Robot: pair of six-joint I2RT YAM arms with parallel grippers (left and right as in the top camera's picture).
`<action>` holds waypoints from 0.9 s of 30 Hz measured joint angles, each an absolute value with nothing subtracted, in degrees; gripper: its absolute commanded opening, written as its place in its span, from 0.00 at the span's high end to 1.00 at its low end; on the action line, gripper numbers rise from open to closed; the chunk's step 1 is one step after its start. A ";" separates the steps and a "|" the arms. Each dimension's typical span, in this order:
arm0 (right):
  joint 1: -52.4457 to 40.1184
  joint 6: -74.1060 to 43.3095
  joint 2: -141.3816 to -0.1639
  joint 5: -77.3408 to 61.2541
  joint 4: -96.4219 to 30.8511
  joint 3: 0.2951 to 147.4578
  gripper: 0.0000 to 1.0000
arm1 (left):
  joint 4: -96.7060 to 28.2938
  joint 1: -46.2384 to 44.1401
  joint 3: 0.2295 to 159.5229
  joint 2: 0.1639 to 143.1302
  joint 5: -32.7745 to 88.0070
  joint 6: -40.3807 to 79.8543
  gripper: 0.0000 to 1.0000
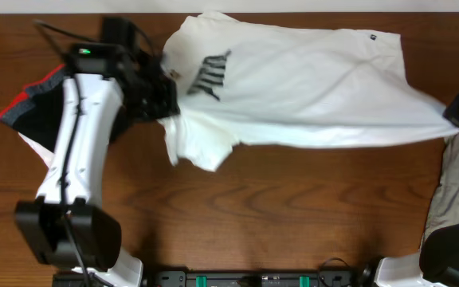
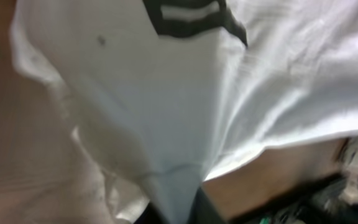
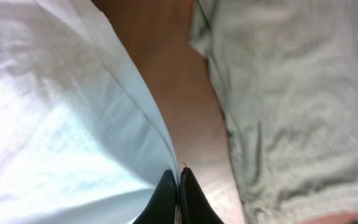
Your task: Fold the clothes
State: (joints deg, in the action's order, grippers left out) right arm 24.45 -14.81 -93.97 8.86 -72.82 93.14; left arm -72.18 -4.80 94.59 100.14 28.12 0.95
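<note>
Overhead, the desk carries the white T-shirt stretched from 10 to 3 o'clock, with a grey garment at 4 o'clock and the shirt's black lettering towards 11. The shirt's left edge meets the left end effector. Left wrist shows only cloth gathering into a pleat (fingers hidden, so I cannot tell its grip). Right wrist alone shows the right end effector pinched closed on the shirt's edge.

The left arm stretches from 7 o'clock up toward 11; the left end effector is clamped on the white T-shirt; the right end effector, at 3 o'clock, pinches the same cloth, fingers pressed together.
</note>
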 measured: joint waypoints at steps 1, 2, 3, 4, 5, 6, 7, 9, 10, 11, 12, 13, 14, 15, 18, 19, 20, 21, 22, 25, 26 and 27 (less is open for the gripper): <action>24.47 -14.81 -94.06 9.98 -72.47 91.11 0.99 | -72.31 -5.23 92.12 100.73 28.08 0.43 0.53; 24.53 -14.81 -94.08 11.05 -71.99 89.19 0.99 | -72.25 -5.39 90.54 100.88 28.08 0.08 0.44; 24.56 -14.83 -94.13 11.75 -71.81 88.01 0.99 | -72.38 -5.48 88.92 101.03 28.10 -0.14 0.39; 24.60 -14.87 -94.13 12.71 -71.24 86.46 0.99 | -72.34 -5.48 87.44 101.08 28.12 -0.23 0.35; 24.69 -14.94 -94.13 13.56 -70.87 85.30 0.99 | -72.51 -5.48 86.21 101.08 28.10 -0.62 0.33; 24.75 -15.09 -94.15 14.48 -70.81 84.38 0.99 | -72.53 -5.48 85.47 101.08 28.08 -0.78 0.31; 24.82 -15.40 -94.15 15.44 -70.76 83.72 0.99 | -72.53 -5.48 84.90 101.08 28.08 -0.84 0.30; 24.88 -16.01 -94.15 17.32 -70.76 83.13 0.99 | -72.58 -5.48 84.53 101.08 28.10 -1.10 0.29; 24.88 -16.19 -94.15 18.02 -70.74 83.09 0.99 | -72.38 -5.48 84.53 101.08 28.10 -1.17 0.30; 24.88 -16.32 -94.15 18.65 -70.65 83.09 0.99 | -71.94 -5.48 84.53 101.06 27.90 -1.19 0.30; 24.88 -16.40 -94.15 19.16 -70.63 83.09 0.99 | -71.35 -5.48 84.53 101.06 27.64 -1.26 0.30; 24.88 -16.51 -94.15 19.49 -70.61 83.09 0.99 | -70.46 -5.48 84.53 101.06 27.05 -1.28 0.30; 24.88 -16.56 -94.15 19.79 -70.59 83.09 0.99 | -69.32 -5.48 84.53 101.06 26.33 -1.28 0.30; 24.88 -16.58 -94.15 20.03 -70.57 83.09 0.99 | -67.99 -5.48 84.53 101.06 25.50 -1.08 0.30; 24.88 -16.97 -94.15 20.34 -70.39 83.07 0.99 | -63.83 -5.48 84.53 101.06 22.39 0.40 0.39; 24.88 -17.08 -94.15 20.38 -70.39 83.07 0.99 | -62.61 -5.48 84.53 101.06 21.47 0.97 0.44; 24.88 -17.23 -94.15 20.38 -70.35 83.07 0.99 | -61.58 -5.48 84.53 101.06 20.75 1.34 0.51; 24.88 -17.32 -94.15 20.36 -70.28 83.07 0.99 | -60.97 -5.48 84.53 101.06 20.25 1.54 0.55; 24.88 -17.39 -94.15 20.34 -70.22 83.07 0.99 | -60.80 -5.48 84.53 101.08 19.66 1.87 0.58; 24.88 -17.41 -94.15 20.14 -70.15 83.07 0.99 | -61.73 -5.48 84.53 101.58 18.81 2.31 0.58; 24.88 -17.41 -94.15 20.08 -70.11 83.07 0.99 | -62.13 -5.48 84.51 101.97 18.65 2.39 0.58; 24.88 -17.41 -94.15 19.97 -70.06 83.07 0.99 | -62.15 -5.48 84.40 102.48 18.57 2.59 0.58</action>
